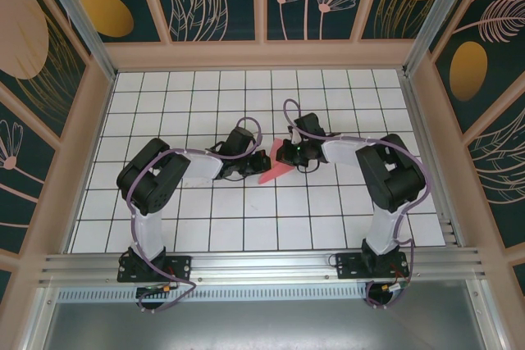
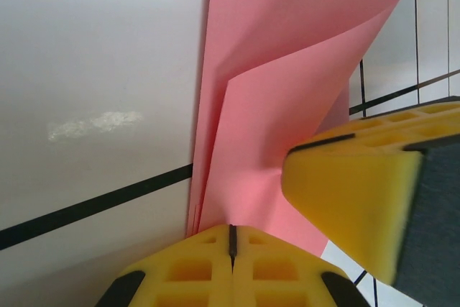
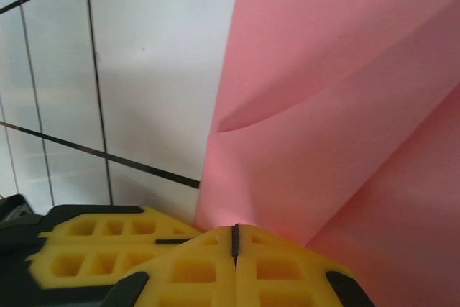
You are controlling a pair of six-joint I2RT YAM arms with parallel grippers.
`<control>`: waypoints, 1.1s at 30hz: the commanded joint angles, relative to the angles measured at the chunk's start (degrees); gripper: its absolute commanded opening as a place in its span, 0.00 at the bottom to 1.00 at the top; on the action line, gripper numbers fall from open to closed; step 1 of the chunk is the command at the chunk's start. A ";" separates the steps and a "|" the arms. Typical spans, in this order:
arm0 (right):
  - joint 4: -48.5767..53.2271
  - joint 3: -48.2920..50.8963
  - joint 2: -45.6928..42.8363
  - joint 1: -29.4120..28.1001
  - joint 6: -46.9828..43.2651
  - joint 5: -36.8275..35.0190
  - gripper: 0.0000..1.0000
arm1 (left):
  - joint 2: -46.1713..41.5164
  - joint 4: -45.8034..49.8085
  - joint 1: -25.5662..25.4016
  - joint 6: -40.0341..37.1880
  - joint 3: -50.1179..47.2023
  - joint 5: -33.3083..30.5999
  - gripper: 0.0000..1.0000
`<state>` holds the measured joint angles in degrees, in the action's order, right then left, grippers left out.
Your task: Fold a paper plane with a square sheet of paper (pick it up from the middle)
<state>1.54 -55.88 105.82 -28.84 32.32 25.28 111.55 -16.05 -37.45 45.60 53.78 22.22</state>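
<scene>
The salmon-pink sheet of paper (image 1: 274,171) is folded into a pointed, layered shape at the middle of the white grid table (image 1: 246,219). Both grippers meet at it. My left gripper (image 1: 248,168) is at its left side and my right gripper (image 1: 288,158) at its upper right. In the left wrist view the yellow fingers (image 2: 194,271) of my left gripper (image 2: 231,239) are pressed together on the paper (image 2: 273,106). The right gripper's yellow finger (image 2: 352,199) lies on the paper too. In the right wrist view my right gripper (image 3: 235,234) is shut on the paper's (image 3: 338,120) lower edge.
Patterned walls enclose the table on three sides, with a metal rail (image 1: 262,266) along the near edge. Open white tiles lie in front of and behind the grippers. The left gripper's yellow finger (image 3: 93,246) sits close beside the right gripper.
</scene>
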 commanded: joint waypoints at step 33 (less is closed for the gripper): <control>2.03 -9.33 3.97 14.25 -5.25 -2.25 0.03 | 4.63 13.86 0.23 -2.55 0.36 -6.27 0.00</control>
<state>3.42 -64.45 112.53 -15.09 28.75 26.24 112.20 -12.67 -37.67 44.60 56.16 20.73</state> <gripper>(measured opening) 0.066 0.070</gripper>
